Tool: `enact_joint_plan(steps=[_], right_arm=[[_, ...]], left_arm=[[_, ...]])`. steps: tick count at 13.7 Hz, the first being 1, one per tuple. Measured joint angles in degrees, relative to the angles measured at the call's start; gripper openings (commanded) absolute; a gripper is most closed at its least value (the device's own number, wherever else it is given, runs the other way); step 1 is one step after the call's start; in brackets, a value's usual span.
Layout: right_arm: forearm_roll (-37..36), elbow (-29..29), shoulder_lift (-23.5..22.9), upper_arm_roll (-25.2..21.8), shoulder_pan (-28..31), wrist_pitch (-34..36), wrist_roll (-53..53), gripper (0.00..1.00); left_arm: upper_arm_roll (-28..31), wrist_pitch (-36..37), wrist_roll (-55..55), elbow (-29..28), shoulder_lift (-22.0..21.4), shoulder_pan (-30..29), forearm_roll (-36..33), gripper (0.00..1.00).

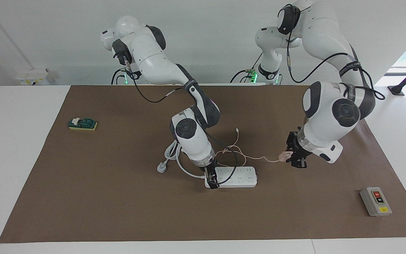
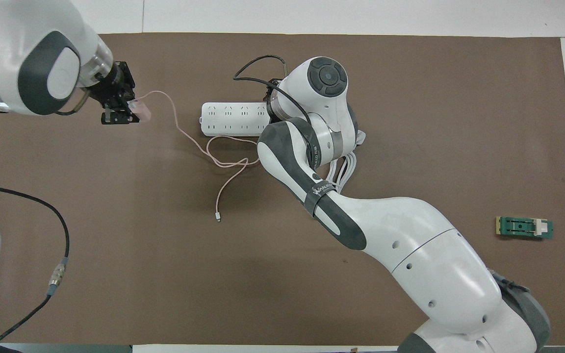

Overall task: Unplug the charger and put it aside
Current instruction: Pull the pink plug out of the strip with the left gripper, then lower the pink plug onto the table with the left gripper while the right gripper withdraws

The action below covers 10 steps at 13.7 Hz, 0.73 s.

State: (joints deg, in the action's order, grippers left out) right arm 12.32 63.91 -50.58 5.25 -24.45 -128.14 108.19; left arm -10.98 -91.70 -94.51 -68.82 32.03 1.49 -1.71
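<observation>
While the charger (image 1: 284, 154) hangs unplugged at right of centre in the facing view, the left end effector (image 1: 292, 158) is clamped tight on it over bare brown mat (image 1: 118, 204); its pink cable (image 2: 192, 142) trails back across the worktop, loops just beside the power strip (image 1: 236, 177), free tip lying lower centre in the overhead view; right end effector (image 1: 211, 180) is down at the strip's end toward the right arm, touching it, finger gap cannot be told; grey switch box (image 1: 375, 201) lower right, green block (image 1: 82, 124) upper left.
</observation>
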Motion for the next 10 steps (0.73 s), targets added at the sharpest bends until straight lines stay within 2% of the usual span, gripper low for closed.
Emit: enact_joint_plan(steps=[4, 6, 8, 10], right_arm=[[-0.21, -0.15, 5.94, -0.55, 2.68, 6.92, -3.59, 1.00], [-1.13, 0.00, 8.50, -1.43, 3.79, 12.40, -10.82, 1.00], [-2.69, 1.45, 11.74, -3.02, 4.37, 15.69, -19.37, 1.00], [-3.00, 6.31, 17.09, -4.32, 6.02, 16.75, -31.90, 1.00]], left_arm=[[-0.57, 7.18, 21.51, 0.00, -5.32, -9.60, 0.55, 0.00], [-0.24, 11.06, 30.99, -0.07, -6.18, -13.05, 0.11, 0.00], [1.04, 11.51, 41.58, -0.25, -6.18, -15.75, -1.65, 0.00], [3.13, 11.28, 52.44, -0.36, -6.36, -17.44, -1.70, 0.00]])
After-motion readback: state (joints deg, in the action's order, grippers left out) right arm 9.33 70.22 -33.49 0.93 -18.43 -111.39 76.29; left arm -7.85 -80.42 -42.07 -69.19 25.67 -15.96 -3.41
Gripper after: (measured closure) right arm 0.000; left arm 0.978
